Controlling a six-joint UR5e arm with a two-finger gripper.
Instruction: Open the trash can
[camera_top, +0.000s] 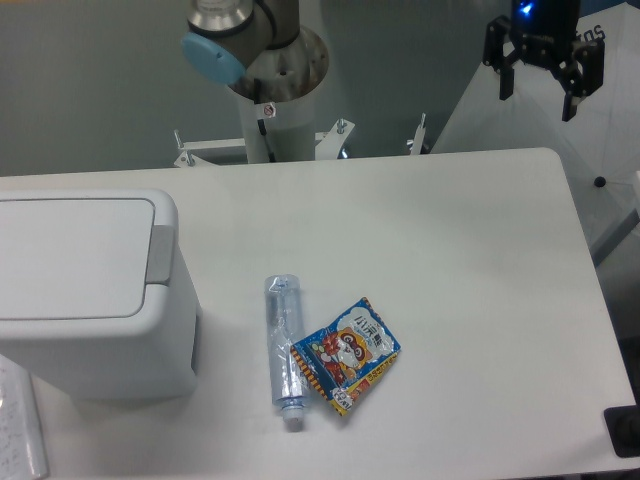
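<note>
So there's one trash can (85, 290) here, big white boxy thing sitting at the left edge of the table (460, 260), partly cut off by the frame. Its flat lid (70, 255) is down, and there's one grey push tab (160, 254) on the lid's right edge, facing the middle of the table.

Just right of the can, near the front of the table, there's one clear plastic bottle (282, 345) lying on its side, cap end pointing toward the front edge. Touching it on the right is one snack packet (347, 356), blue and red with a cartoon face, tilted at an angle with its corner against the bottle. So that's one bottle, one packet, both apart from the can and not on the lid. Nothing sits on top of the lid or against the tab that I can see. There's also something white and flat at the bottom left corner (20, 430), mostly out of frame, can't tell what it is.

My base column (270, 90) stands behind the far edge of the table, with a blue-capped joint (213, 55) up top. My claw (545, 70) is way off at the top right, up above the table's far right corner, well apart from the can. Fingers (577, 85) point down and are spread wide, holding nothing.
</note>
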